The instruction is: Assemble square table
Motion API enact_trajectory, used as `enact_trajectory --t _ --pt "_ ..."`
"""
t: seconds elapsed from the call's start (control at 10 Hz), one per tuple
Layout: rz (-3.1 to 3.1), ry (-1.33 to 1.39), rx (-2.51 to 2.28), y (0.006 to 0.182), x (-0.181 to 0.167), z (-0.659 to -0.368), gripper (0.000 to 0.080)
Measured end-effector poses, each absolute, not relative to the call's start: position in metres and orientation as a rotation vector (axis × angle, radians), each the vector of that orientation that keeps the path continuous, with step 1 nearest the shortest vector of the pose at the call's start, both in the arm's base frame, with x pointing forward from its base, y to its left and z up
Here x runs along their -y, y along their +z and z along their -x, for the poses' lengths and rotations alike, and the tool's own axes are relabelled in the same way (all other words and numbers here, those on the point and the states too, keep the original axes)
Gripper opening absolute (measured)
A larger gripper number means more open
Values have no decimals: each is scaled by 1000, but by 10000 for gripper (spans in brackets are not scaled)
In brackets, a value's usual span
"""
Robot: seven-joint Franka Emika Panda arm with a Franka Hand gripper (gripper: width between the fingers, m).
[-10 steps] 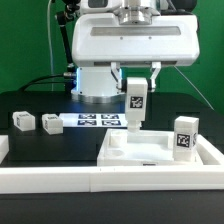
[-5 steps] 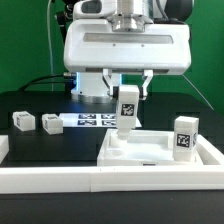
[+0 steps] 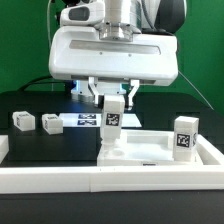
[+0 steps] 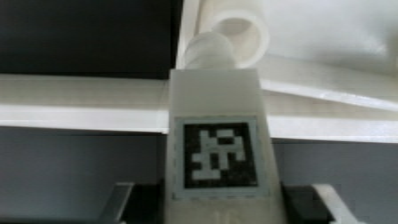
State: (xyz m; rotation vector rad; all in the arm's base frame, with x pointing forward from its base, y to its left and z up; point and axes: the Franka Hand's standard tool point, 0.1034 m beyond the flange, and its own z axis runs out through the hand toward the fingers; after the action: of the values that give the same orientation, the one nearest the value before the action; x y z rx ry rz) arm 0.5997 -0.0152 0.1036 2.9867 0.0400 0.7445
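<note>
The square table's white slab [image 3: 160,152] lies at the exterior view's right. One tagged leg [image 3: 184,137] stands on its right corner. My gripper [image 3: 114,100] is shut on another white tagged leg [image 3: 113,120] and holds it upright over the slab's left front corner. Its lower end is at that corner; I cannot tell whether it touches. In the wrist view the held leg [image 4: 217,130] runs away from my gripper [image 4: 222,205] between the dark fingers [image 4: 134,200] toward the slab [image 4: 89,98]. Two more leg blocks [image 3: 22,120] [image 3: 50,123] lie at the left.
The marker board [image 3: 88,121] lies flat behind the held leg, between the loose legs and the slab. A long low white barrier rail [image 3: 60,181] runs along the front. The arm's white base [image 3: 90,85] stands at the back.
My gripper has carried the leg toward the exterior view's left and down, from above the slab's middle rear to its left front corner. The other legs have not moved.
</note>
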Motion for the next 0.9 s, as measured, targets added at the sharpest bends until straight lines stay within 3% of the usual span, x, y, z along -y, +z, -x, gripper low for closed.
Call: enact_trajectory --t 0.9 --pt "-2941 844 -68 97 8 -599 290"
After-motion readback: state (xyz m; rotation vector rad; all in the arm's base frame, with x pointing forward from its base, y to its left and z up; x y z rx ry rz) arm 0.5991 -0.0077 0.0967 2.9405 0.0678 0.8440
